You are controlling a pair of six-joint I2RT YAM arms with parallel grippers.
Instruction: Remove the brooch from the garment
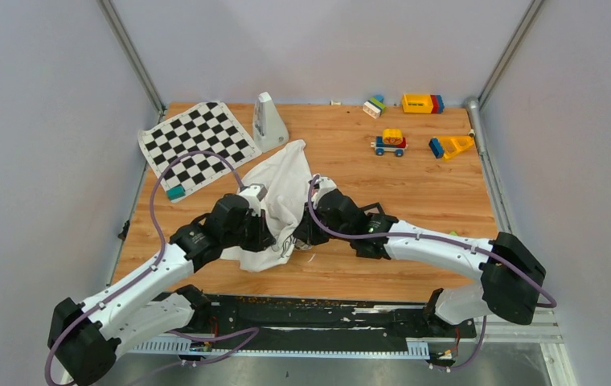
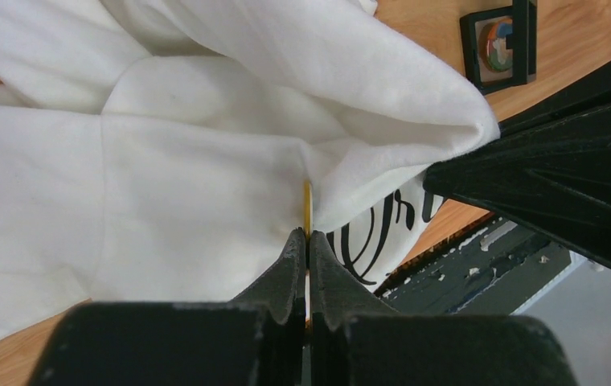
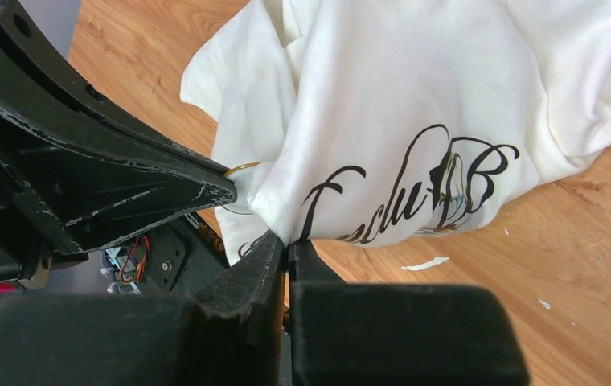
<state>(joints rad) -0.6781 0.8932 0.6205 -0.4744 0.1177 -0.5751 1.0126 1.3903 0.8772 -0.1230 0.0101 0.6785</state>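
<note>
The left claw (image 2: 308, 240) is clamped tight, its two tips pressed together on the brooch (image 2: 307, 205) — a thin gold ring seen edge-on in the left wrist view. It stands straight up at 12 o'clock from the tips and runs into a fold of the white T-shirt (image 2: 166, 177). In the right wrist view the same ring shows as a gold loop at the tip of the left claw, touching the edge of the cloth.

The right claw (image 3: 289, 248) is closed too, pinching a bunched fold of the T-shirt just beside the ring, right below the black script lettering. The two claws meet almost tip to tip at the near edge of the T-shirt, which lies crumpled on the wooden table (image 1: 415, 201) and stretches away towards 12 o'clock.

In the left wrist view a small black frame (image 2: 499, 44) lies on the wood at 2 o'clock from the tips, apart from the cloth. From above, a chequered mat (image 1: 198, 145) lies at 10 o'clock from the T-shirt. A grey wedge-shaped object (image 1: 268, 121) stands just past its far end at 12 o'clock, and a toy car (image 1: 389, 144) and some bright blocks (image 1: 420, 103) sit well apart at 2 o'clock.
</note>
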